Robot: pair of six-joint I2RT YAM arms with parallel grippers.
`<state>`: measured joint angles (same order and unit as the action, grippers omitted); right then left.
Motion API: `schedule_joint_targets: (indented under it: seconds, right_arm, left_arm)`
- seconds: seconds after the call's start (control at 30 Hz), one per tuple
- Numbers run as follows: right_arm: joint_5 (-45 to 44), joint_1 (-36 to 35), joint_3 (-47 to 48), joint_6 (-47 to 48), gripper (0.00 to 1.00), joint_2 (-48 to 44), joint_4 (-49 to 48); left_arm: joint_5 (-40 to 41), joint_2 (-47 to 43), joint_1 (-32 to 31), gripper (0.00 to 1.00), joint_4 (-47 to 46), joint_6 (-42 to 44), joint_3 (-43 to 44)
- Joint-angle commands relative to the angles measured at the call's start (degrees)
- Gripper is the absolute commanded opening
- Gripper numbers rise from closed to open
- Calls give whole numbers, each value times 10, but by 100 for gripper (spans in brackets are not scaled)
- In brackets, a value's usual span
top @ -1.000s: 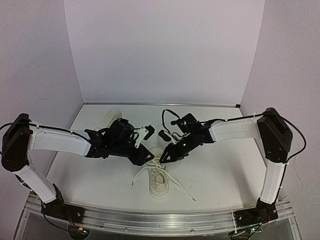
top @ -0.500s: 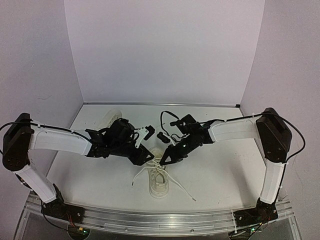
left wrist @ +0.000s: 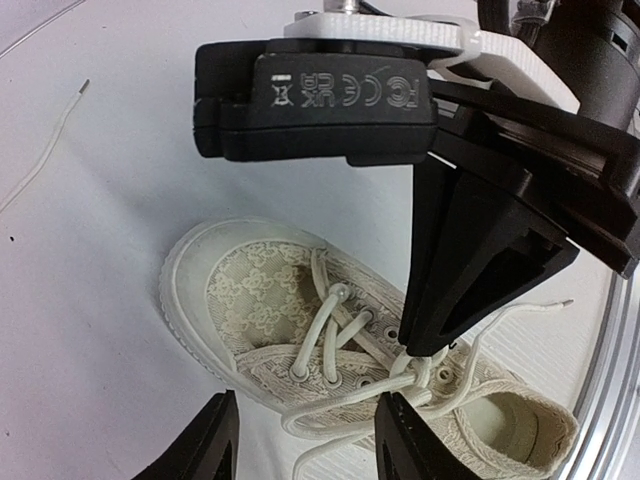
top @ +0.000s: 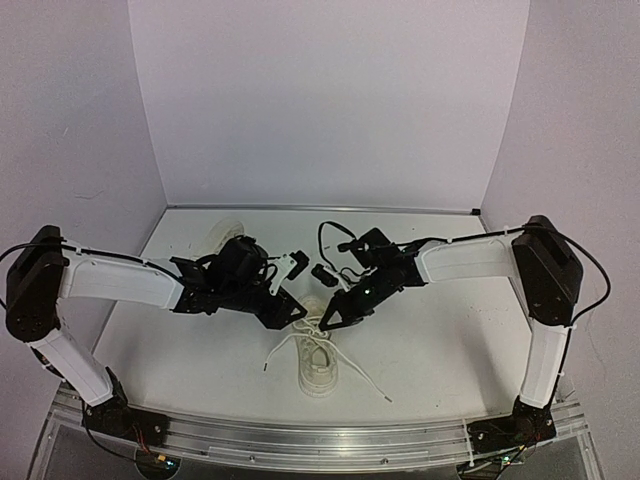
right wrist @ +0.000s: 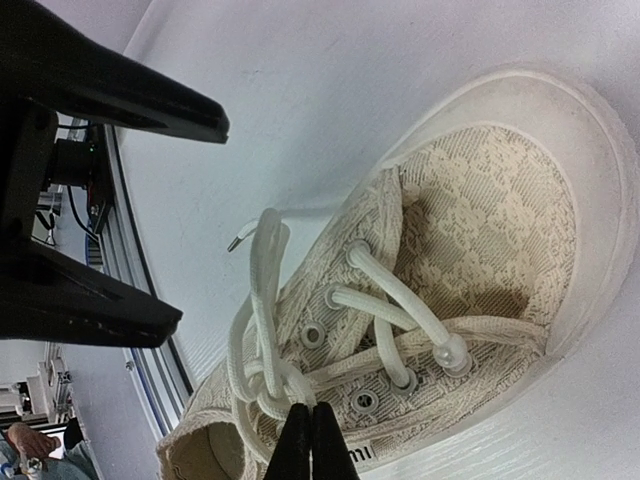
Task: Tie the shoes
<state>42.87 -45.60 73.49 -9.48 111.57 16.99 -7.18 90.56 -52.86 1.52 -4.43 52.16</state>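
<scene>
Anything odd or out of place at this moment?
Nothing damaged. The near shoe has laces trailing loose across the table, and the second shoe sits far back, mostly hidden behind the left arm.

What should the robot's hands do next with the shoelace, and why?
Probably close the left gripper on the lace loop between its open fingers: the right gripper is pinched shut on the laces over the shoe.

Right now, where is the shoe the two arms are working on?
In the top view the shoe sits midway across the table, toward its near edge, with the left gripper and right gripper both at its laces.
</scene>
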Motion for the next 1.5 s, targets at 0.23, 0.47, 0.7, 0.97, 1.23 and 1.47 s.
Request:
schedule_joint_targets:
  seconds: [0.23, 0.47, 0.7, 0.97, 1.23, 1.47]
  right_arm:
    - [-22, -4, -7, 6, 0, -31, 2]
    - [-34, -3, -23, -2, 0, -53, -9]
    - [-47, -3, -57, -25, 0, -81, -37]
    - [-57, -4, -97, -48, 0, -98, -73]
    - [-55, -3, -108, -55, 0, -102, -92]
    - [-39, -6, -85, -56, 0, -89, -96]
  left_arm:
    - [-48, 22, 12, 62, -11, 9, 9]
    - [-80, 34, 22, 54, -20, 5, 3]
    - [-101, 27, 32, 31, -35, -2, -8]
    - [-117, 19, 39, 5, -26, 3, -18]
    - [-107, -11, 41, 30, -31, 17, -34]
    - [-124, 23, 50, 57, 19, 78, 29]
